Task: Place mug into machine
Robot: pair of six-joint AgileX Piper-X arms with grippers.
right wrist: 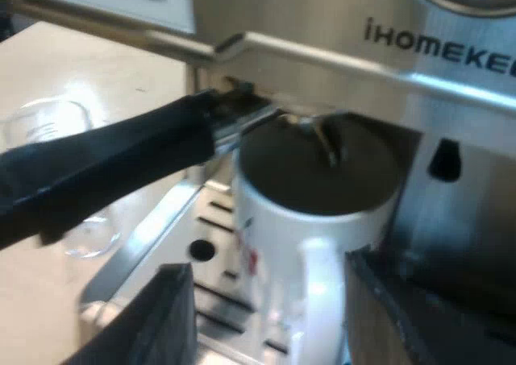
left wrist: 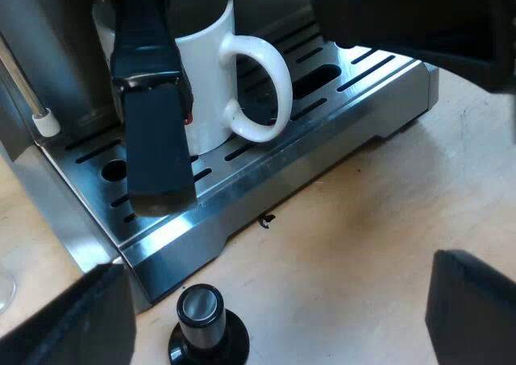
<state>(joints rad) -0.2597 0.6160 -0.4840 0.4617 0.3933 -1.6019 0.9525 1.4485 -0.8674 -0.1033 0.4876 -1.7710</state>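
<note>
Spread right jaws face mug point(right wrist: 278, 228); tamper point(left wrist: 205, 333) nearby.

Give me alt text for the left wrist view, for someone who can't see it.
A white mug stands on the slotted drip tray of the espresso machine, partly hidden by the holder's dark handle. A black-knobbed tamper sits on the wooden table near the tray's edge, by the open left end effector.
</note>
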